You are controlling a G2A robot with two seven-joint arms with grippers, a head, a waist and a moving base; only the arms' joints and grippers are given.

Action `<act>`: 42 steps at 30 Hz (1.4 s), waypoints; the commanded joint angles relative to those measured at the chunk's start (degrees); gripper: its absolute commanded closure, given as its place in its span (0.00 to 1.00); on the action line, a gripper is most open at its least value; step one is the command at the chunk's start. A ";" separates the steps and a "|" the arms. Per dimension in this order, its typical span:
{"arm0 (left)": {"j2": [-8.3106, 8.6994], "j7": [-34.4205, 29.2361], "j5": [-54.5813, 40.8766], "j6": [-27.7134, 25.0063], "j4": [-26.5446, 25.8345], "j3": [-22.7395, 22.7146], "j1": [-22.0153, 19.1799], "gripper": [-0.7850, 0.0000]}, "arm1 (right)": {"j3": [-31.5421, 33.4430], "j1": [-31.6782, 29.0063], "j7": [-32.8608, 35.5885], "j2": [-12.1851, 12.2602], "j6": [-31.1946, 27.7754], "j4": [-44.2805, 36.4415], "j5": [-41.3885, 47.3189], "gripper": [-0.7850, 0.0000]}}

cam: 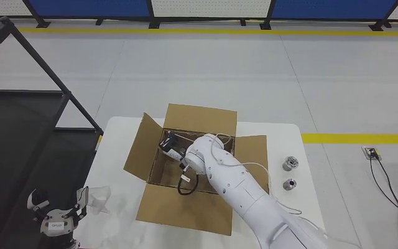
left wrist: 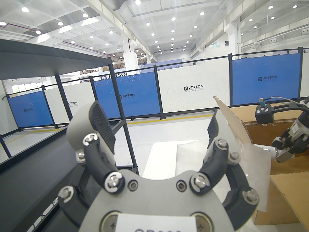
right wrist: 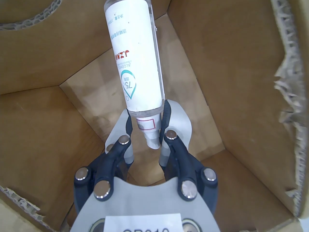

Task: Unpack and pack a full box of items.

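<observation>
Bottle: a white-labelled spray bottle sits inside the cardboard box, gripped at its narrow nozzle end.
Long axis: it runs straight out from the right gripper, roughly in line with the fingers. The nozzle points back toward the wrist, and the clear flat base points away, toward an inner corner where two box walls meet.
Right gripper: nearly closed, one finger on each side of the bottle's neck just under the shoulder. In the top view it is down inside the box, near the far left wall.
Left gripper: the fingers of the left gripper are spread wide with nothing between them. In the top view it hangs off the table's near left corner, beside a black rack.
Edges: the box walls stand close on either side of the bottle. I cannot tell whether its base touches a wall. All four flaps fold outward.
Open room: brown box floor shows below the bottle. On the table, right of the box, lie two small metal pieces, well apart from the flaps.
</observation>
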 commanded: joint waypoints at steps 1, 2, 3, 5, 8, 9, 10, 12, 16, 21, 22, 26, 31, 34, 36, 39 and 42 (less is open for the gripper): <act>0.00 0.00 0.00 0.00 0.00 0.00 0.00 0.00 | 0.68 -1.44 2.10 0.99 0.69 -4.67 -1.89 1.00; 0.00 0.00 0.00 0.00 0.00 0.00 0.00 0.00 | 1.13 -2.43 3.27 1.57 0.74 -7.23 -2.81 1.00; 0.00 0.00 0.00 0.00 0.00 0.00 0.00 0.00 | 1.49 -3.19 4.24 2.00 0.72 -9.09 -3.49 1.00; 0.00 0.00 0.00 0.00 0.00 0.00 0.00 0.00 | 3.16 -6.70 7.75 3.73 1.43 -17.07 -6.61 1.00; 0.00 0.00 0.00 0.00 0.00 0.00 0.00 0.00 | 5.84 -12.46 12.18 5.95 1.71 -28.70 -10.70 1.00; 0.00 0.00 0.00 0.00 0.00 0.00 0.00 0.00 | 7.06 -14.97 13.80 6.80 1.55 -33.44 -12.35 1.00; 0.00 0.00 0.00 0.00 0.00 0.00 0.00 0.00 | 8.32 -17.61 15.19 7.62 1.39 -38.27 -14.08 1.00; 0.00 0.00 0.00 0.00 0.00 0.00 0.00 0.00 | 10.71 -23.04 17.37 9.07 0.81 -47.53 -17.47 1.00; 0.00 0.00 0.00 0.00 0.00 0.00 0.00 0.00 | 14.81 -33.01 19.05 11.26 -0.63 -63.59 -23.83 1.00; 0.00 0.00 0.00 0.00 0.00 0.00 0.00 0.00 | 18.06 -40.76 20.86 12.87 -2.92 -77.11 -31.35 1.00; 0.00 0.00 0.00 0.00 0.00 0.00 0.00 0.00 | 18.73 -42.37 21.67 13.17 -3.59 -79.68 -32.93 1.00; 0.00 0.00 0.00 0.00 0.00 0.00 0.00 0.00 | 18.96 -42.89 21.95 13.26 -3.69 -80.49 -33.43 1.00; 0.00 0.00 0.00 0.00 0.00 0.00 0.00 0.00 | 18.96 -42.89 21.95 13.26 -3.69 -80.49 -33.43 1.00; 0.00 0.00 0.00 0.00 0.00 0.00 0.00 0.00 | 18.96 -42.89 21.95 13.26 -3.69 -80.49 -33.43 1.00; 0.00 0.00 0.00 0.00 0.00 0.00 0.00 0.00 | 18.92 -43.45 20.05 13.36 -3.97 -79.65 -33.81 1.00; 0.00 0.00 0.00 0.00 0.00 0.00 0.00 0.00 | 18.39 -43.48 18.31 13.53 -5.60 -79.32 -35.97 1.00; 0.00 0.00 0.00 0.00 0.00 0.00 0.00 0.00 | 17.93 -44.05 19.10 13.78 -7.39 -82.03 -39.57 1.00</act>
